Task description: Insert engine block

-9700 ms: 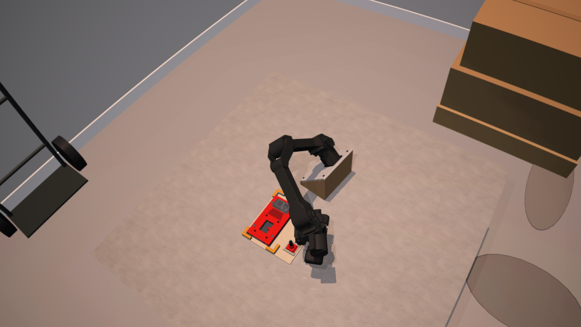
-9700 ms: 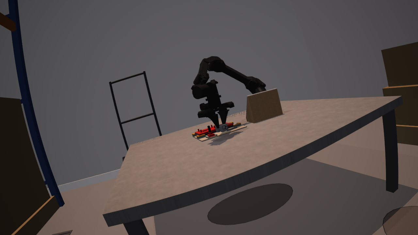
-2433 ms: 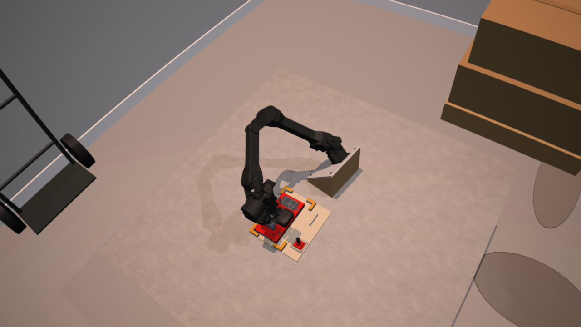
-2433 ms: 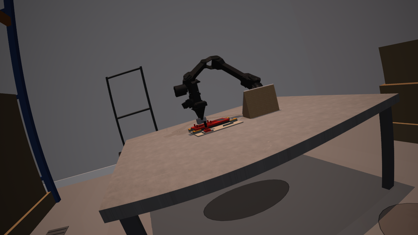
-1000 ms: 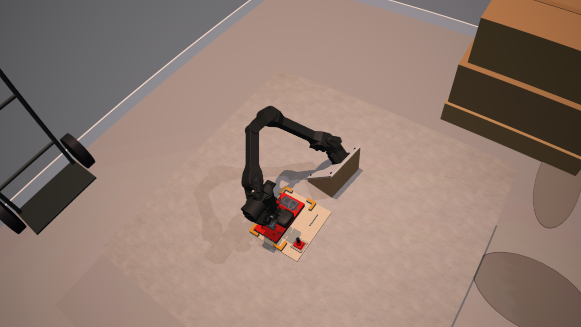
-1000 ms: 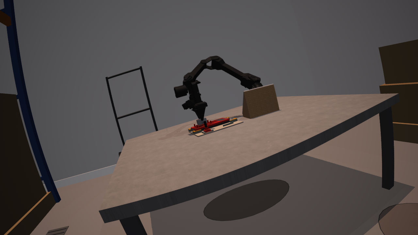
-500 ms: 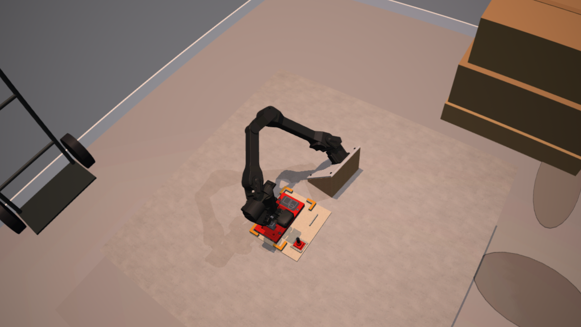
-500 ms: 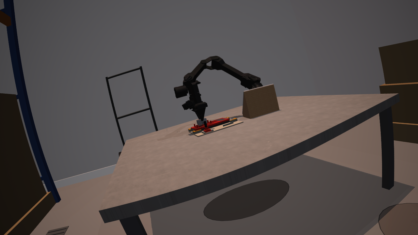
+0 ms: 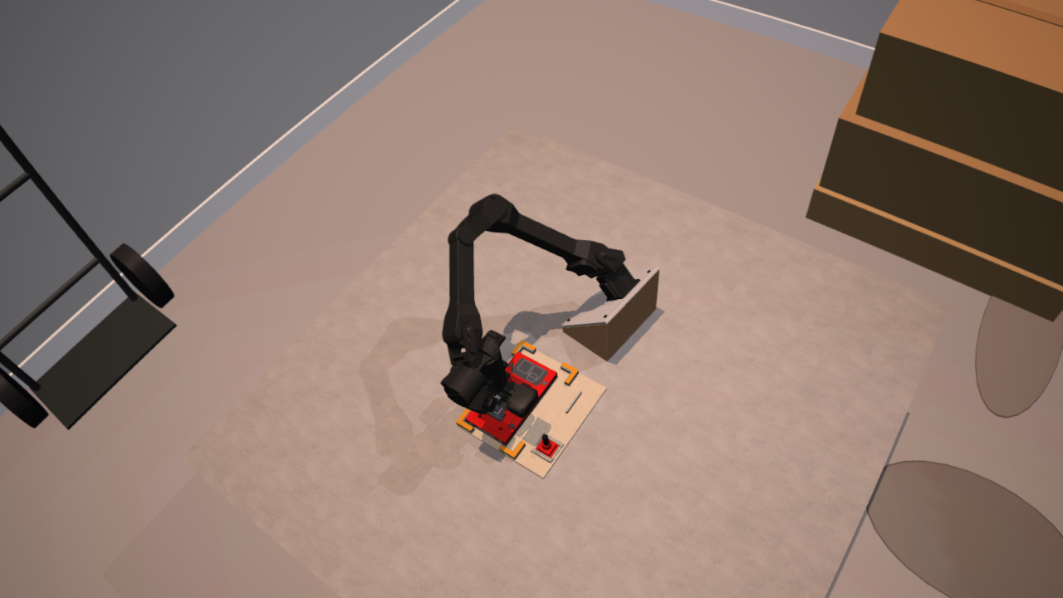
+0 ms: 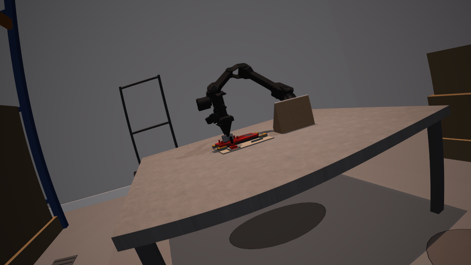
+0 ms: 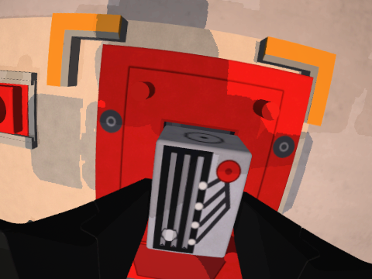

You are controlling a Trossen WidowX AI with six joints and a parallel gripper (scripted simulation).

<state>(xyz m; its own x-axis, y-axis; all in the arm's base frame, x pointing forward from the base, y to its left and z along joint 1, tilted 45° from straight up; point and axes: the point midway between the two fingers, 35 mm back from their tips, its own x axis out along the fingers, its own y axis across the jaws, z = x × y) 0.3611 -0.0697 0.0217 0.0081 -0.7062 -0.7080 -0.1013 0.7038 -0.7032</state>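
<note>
The grey engine block (image 11: 229, 201) (image 10: 225, 138) stands upright over the opening (image 11: 199, 128) in the red car body (image 11: 174, 89) (image 9: 545, 377). A dark strip of the opening shows along the block's far edge in the wrist view. In the exterior view much of the block stands above the body; how deep its lower end sits is hidden. My gripper (image 11: 194, 195) (image 10: 227, 134) is shut on the engine block, one black finger on each side. The slot side and the rib are not visible.
Orange corner brackets (image 11: 58, 50) (image 11: 325, 87) (image 9: 570, 373) surround the body on a pale board (image 9: 583, 401). Two red pegs rise from the body beyond the block. A red holder with a black peg (image 9: 546, 446) stands beside it. A thin grey bar (image 9: 574, 402) lies on the board.
</note>
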